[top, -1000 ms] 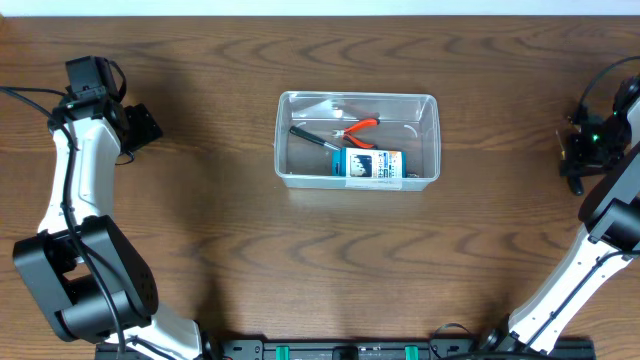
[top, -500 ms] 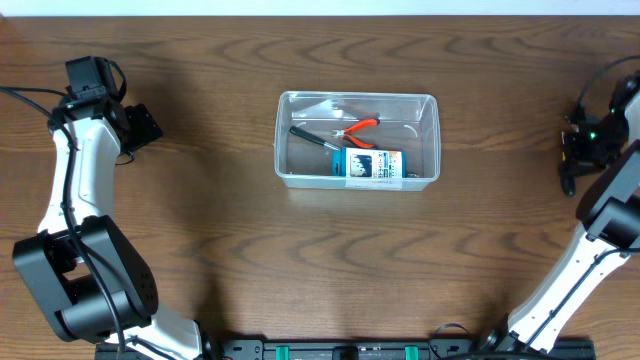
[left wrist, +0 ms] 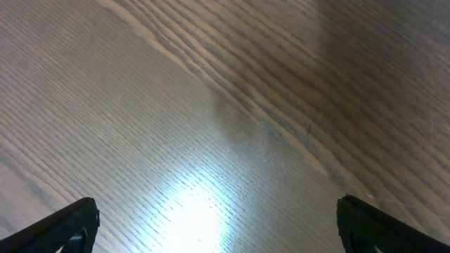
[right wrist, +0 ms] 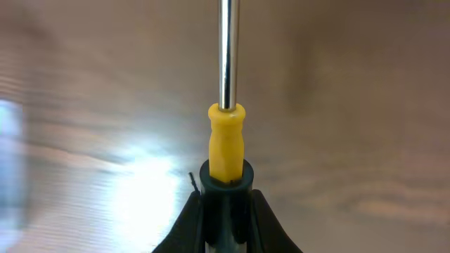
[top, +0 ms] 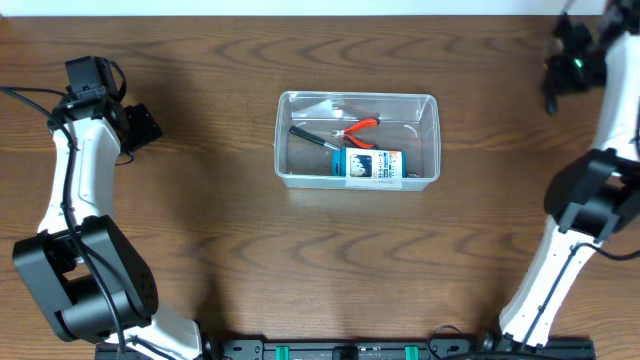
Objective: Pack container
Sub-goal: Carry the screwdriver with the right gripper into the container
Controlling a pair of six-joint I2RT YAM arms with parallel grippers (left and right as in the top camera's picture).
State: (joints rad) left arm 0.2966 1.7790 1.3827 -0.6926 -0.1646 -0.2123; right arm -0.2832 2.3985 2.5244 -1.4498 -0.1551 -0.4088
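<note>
Clear plastic container (top: 283, 140) at the middle of the desk (top: 200, 250), my right end effector (right wrist: 226, 219) clamped on a screwdriver (right wrist: 226, 144).

Wood grain runs across the whole brown desk, and the container lies a little nearer its far edge than its near edge, long side parallel to that far edge. Inside it I see red-handled pliers (top: 358, 127), a dark-handled tool (top: 308, 136) angled beside them, and a blue-labelled pack (top: 372, 163) against the near wall. My right end effector is up by the far right corner, well apart from the container, fingers pressed to the screwdriver's black handle with its yellow collar and bright metal shaft pointing away from my wrist. My left end effector (left wrist: 218, 226) hangs near the left edge, fingers spread wide with only bare desk between them.
</note>
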